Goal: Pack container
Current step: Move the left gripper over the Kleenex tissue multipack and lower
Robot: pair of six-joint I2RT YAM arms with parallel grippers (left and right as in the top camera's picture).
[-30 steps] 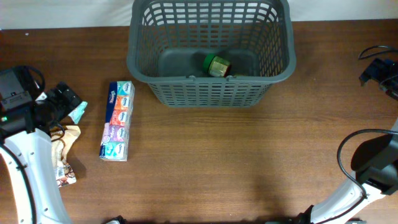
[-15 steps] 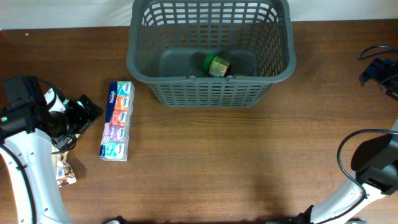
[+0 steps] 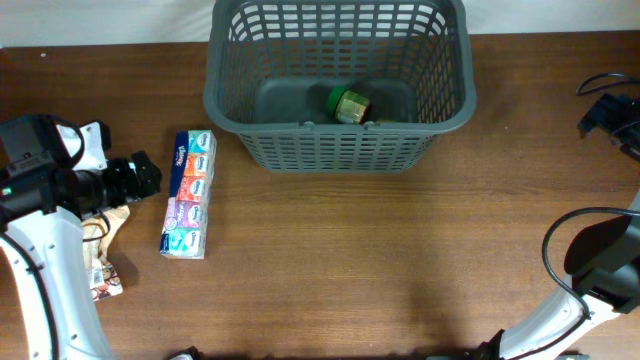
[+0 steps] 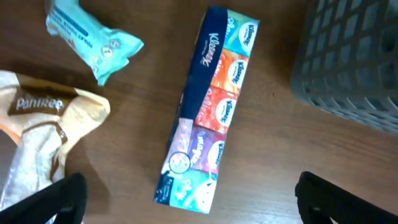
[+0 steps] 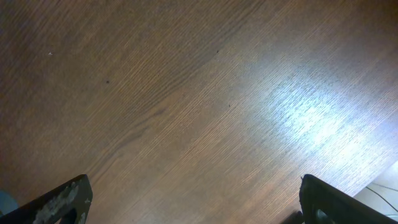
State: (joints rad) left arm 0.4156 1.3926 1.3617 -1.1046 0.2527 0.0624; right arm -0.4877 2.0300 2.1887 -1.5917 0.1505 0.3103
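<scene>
The container, a large dark grey basket (image 3: pixel 340 150), stands at the back middle; its corner shows in the left wrist view (image 4: pixel 354 56). A small green and gold jar (image 3: pixel 349 104) lies on its floor. A long multicolour tissue multipack (image 3: pixel 189 193) lies on the table left of the basket and also shows in the left wrist view (image 4: pixel 208 112). My left gripper (image 3: pixel 140 178) is open and empty, just left of the multipack; in its wrist view (image 4: pixel 193 205) the pack lies between the fingers, below them. My right gripper (image 3: pixel 612 115) is open and empty at the far right edge, over bare table (image 5: pixel 196 199).
A teal packet (image 4: pixel 90 40) and a beige snack bag (image 4: pixel 43 130) lie left of the multipack. In the overhead view the bag (image 3: pixel 105 255) shows below my left arm and the teal packet is hidden. A black cable (image 3: pixel 580 225) loops at the right.
My left gripper has moved right, toward the tissue multipack, and now covers the teal packet in the overhead view. The right arm has not moved.
</scene>
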